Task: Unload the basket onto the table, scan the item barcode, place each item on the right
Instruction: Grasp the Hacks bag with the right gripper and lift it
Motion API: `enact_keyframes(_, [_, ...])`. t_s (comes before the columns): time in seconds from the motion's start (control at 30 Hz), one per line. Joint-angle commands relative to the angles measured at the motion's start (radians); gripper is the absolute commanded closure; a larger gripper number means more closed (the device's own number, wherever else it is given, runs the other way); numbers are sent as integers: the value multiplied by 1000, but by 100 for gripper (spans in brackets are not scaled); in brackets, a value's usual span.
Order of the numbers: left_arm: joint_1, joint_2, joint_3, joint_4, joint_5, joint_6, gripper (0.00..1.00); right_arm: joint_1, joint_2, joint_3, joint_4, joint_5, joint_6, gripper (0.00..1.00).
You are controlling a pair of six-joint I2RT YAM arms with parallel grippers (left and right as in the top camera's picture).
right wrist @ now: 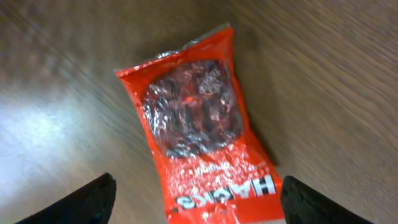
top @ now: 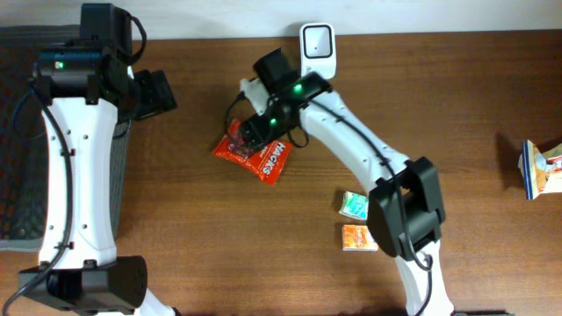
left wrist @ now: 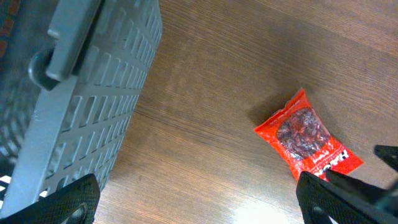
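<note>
A red snack bag [top: 255, 156] with a clear window lies flat on the wooden table; it also shows in the left wrist view [left wrist: 308, 140] and the right wrist view [right wrist: 199, 124]. My right gripper [top: 256, 132] hovers over it, open [right wrist: 196, 202]. Its fingertips [right wrist: 87, 202] stand either side of the bag's printed end without touching it. A white barcode scanner [top: 316, 48] stands at the table's back edge, just behind the right arm. My left gripper [top: 162, 92] is open [left wrist: 199, 202] over bare wood to the left of the bag, with nothing between its fingers.
A grey slatted basket [top: 13, 132] sits at the far left, close beside the left gripper [left wrist: 81, 93]. A green packet [top: 355, 204] and an orange packet [top: 358, 238] lie near the right arm's base. A small carton [top: 540, 168] stands at the right edge.
</note>
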Motion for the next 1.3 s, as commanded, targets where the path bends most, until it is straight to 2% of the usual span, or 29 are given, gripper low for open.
enact_keyframes(0.0, [17, -10, 13, -2, 0, -14, 1, 33, 69, -7, 22, 71, -53, 17])
enact_keyframes(0.03, [17, -10, 13, -4, 0, -14, 1, 40, 85, -7, 28, 71, -61, 20])
enact_keyframes(0.1, [17, -10, 13, -4, 0, -14, 1, 55, 114, -7, 43, 71, -90, 35])
enact_keyframes(0.3, [17, -10, 13, -4, 0, -14, 1, 98, 134, -7, 70, 81, -150, 35])
enact_keyframes(0.6, [17, -10, 13, -5, 0, -14, 1, 103, 194, -7, 76, 134, -149, 34])
enact_keyframes(0.67, [17, -10, 13, -5, 0, -14, 1, 103, 198, -8, 74, 183, -149, 37])
enact_keyframes(0.73, [17, -10, 13, -5, 0, -14, 1, 103, 198, -7, 72, 196, -149, 49])
enact_keyframes(0.8, [17, -10, 12, -4, 0, -14, 1, 103, 198, -7, 58, 197, -133, 77])
enact_keyframes(0.83, [17, -10, 12, -4, 0, -14, 1, 103, 198, -7, 55, 196, -124, 84])
enact_keyframes(0.87, [17, -10, 12, -4, 0, -14, 1, 103, 198, -7, 52, 197, -105, 96])
enact_keyframes(1.07, [17, -10, 12, -4, 0, -14, 1, 101, 154, 16, 47, 286, -6, 96])
enact_keyframes(1.2, [17, -10, 12, -4, 0, -14, 1, 101, 122, 146, -6, 546, 29, 96])
enact_keyframes(1.27, [17, -10, 12, -5, 0, -14, 1, 101, 122, 196, 4, 784, 78, 96])
